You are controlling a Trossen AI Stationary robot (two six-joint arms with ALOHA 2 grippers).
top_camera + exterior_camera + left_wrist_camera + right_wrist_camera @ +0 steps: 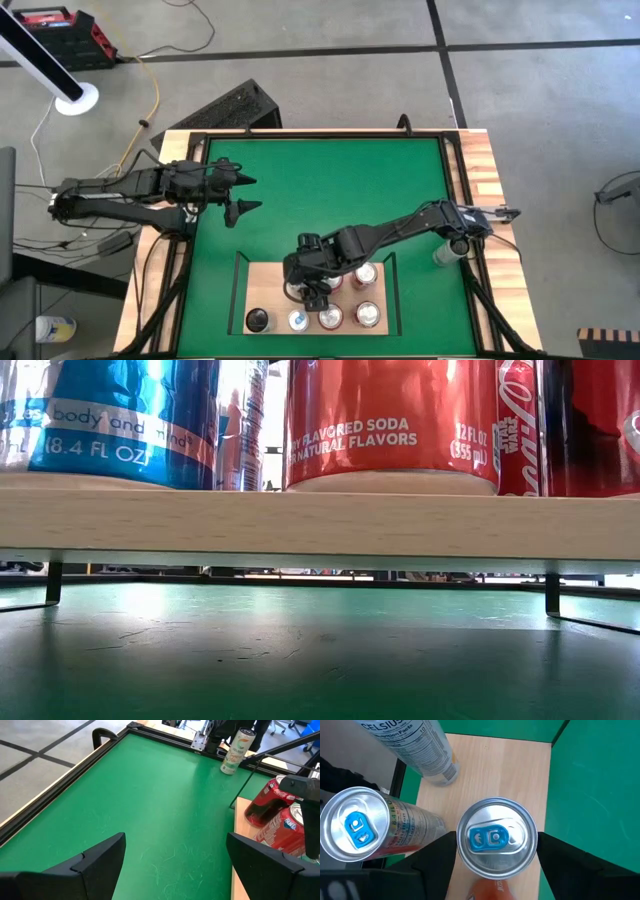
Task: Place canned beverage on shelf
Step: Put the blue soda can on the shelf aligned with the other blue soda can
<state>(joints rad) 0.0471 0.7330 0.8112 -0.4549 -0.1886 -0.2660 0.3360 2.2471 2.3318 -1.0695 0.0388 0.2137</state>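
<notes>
On the near side of the green mat (320, 200) sits the shelf (270, 280), a pale wood board with thin black rails. The right end effector (305, 292) is over the shelf's back left part, and the arm reaches in from the right side of the counter (490, 180). In the right wrist view its two dark fingers (432, 857) stand one on each side of a can with a blue tab (497, 842). The fingers are about as far apart as the can is wide, and they sit right at its sides. I cannot tell if they squeeze it or just touch it. Just beside this can is another blue-tab can (355, 825), and a tall pale can (417, 747) stands farther along the wood.

From above, a row of four cans runs along the near edge of the shelf: a dark-topped can (258, 320) on the left, then a silver one (298, 320), then two red cans (329, 318). Two more red cans (365, 274) stand behind them on the right.

One more tall can (444, 256) stands on the mat, off the shelf, near the right rail.

The left end effector (240, 195) hangs over the far left part of the mat, well apart from the shelf. Its fingers (100, 857) are spread wide and hold nothing.
</notes>
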